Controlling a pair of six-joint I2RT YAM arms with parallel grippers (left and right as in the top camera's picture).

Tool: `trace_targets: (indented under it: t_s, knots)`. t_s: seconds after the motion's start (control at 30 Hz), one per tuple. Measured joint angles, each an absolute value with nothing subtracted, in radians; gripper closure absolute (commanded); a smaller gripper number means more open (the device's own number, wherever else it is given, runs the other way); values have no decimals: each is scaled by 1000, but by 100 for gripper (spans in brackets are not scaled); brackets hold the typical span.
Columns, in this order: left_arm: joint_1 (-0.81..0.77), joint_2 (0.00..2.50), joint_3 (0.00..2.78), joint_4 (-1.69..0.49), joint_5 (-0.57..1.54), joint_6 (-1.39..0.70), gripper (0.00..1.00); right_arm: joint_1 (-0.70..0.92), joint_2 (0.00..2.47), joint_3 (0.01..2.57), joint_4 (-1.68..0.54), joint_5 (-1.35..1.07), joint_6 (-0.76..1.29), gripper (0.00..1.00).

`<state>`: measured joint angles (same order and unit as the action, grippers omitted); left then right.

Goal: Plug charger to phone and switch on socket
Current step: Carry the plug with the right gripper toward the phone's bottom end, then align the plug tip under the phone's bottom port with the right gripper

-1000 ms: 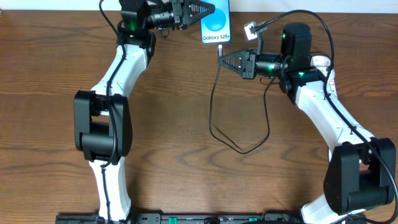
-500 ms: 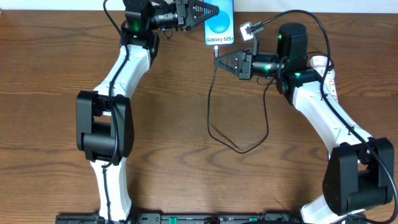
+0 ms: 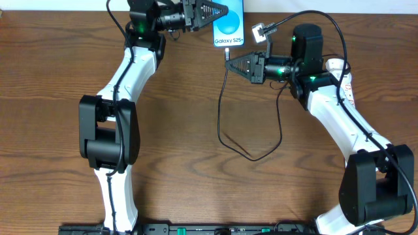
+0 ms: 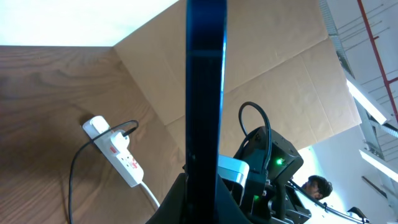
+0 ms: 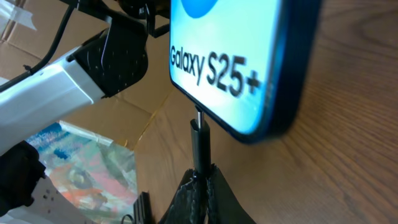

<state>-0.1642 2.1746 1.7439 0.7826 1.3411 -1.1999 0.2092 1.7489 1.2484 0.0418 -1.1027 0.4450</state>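
The phone (image 3: 229, 27) with its cyan screen and "Galaxy S25+" text is held at the table's far edge by my left gripper (image 3: 219, 13), which is shut on it. In the left wrist view the phone (image 4: 206, 87) shows edge-on between the fingers (image 4: 202, 186). My right gripper (image 3: 231, 64) is shut on the plug end of the black charger cable (image 3: 222, 104). In the right wrist view the plug tip (image 5: 199, 140) meets the phone's bottom edge (image 5: 242, 68), held between the fingers (image 5: 202, 180). The white socket strip (image 4: 117, 151) lies at the right, mostly hidden under the right arm overhead (image 3: 339, 68).
The charger cable loops across the mid table (image 3: 258, 155) and up to the right arm. Cardboard panels (image 4: 280, 81) stand at the sides of the table. A person (image 4: 317, 185) is off to the right, beyond the right arm. Both arm bases stand at the front edge.
The phone and the left gripper shifted slightly right, then back a little left. The right gripper moved left with the plug toward the phone's bottom edge.
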Motion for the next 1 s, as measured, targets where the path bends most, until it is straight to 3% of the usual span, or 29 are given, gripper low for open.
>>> trace_targets:
  t_s: [1.0]
  knots:
    - [-162, 2175, 1744, 783, 1341, -1200, 93, 203, 1749, 1248, 61, -1103, 463, 99]
